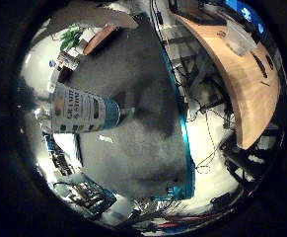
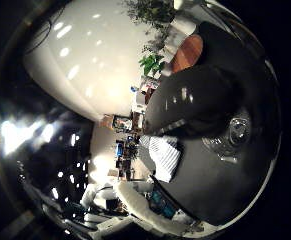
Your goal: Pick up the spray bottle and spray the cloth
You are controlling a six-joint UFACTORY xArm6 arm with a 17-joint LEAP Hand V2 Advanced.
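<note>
The little finger side palm view shows the spray bottle point(image 1: 79, 109), with a white printed label and a blue part, on the grey table top point(image 1: 143, 148) near one edge. It is some way from the palm. The thumb side palm view shows a white cloth with dark stripes point(image 2: 165, 155) lying on the dark table top point(image 2: 220, 180). A clear, glassy thing point(image 2: 230, 135) sits on the table a little away from the cloth. My hand is over the table, away from both the bottle and the cloth.
The table has a teal edge point(image 1: 187, 128). A curved wooden desk point(image 1: 247, 74) stands beyond it across the floor. A large dark rounded shape point(image 2: 190, 98) rises beside the cloth. A green plant point(image 2: 150, 62) and room clutter lie further off.
</note>
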